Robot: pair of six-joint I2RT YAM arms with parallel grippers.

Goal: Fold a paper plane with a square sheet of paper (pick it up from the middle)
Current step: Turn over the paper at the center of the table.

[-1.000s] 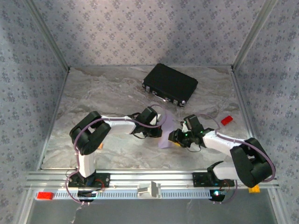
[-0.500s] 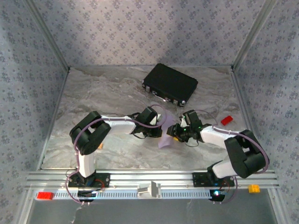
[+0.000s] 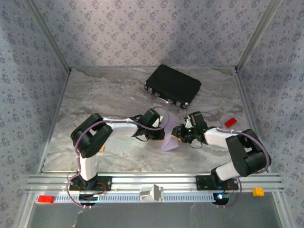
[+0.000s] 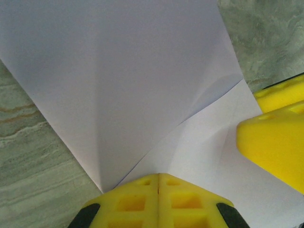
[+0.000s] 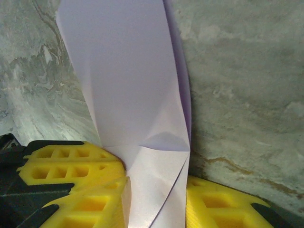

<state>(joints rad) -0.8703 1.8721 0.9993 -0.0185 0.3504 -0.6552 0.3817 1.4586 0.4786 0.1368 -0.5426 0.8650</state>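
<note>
Risk, crooked fold: the right gripper [image 5: 156,199] stands part open with a yellow finger on either side of the folded edge of the square sheet of paper [image 5: 128,80]. I judge that closing off the crease line would set the fold askew. I cannot tell whether its pads press the paper yet.
Risk, tear or slip: the left gripper [image 4: 158,190] is clamped flush on a folded corner of the sheet. Any pull apart between the two arms could rip it or drag it out of the pinch.
Risk, collision: a right finger [image 4: 275,137] sits just beside the left fingertips, so there is little room.
Paper vs jaws: it fans out from the left pinch and passes between the right fingers, its free end toward the near edge.
Stage: creases started, no dart yet.
Far: the black case [image 3: 172,86] is well apart at the back of the table [image 3: 104,95].
</note>
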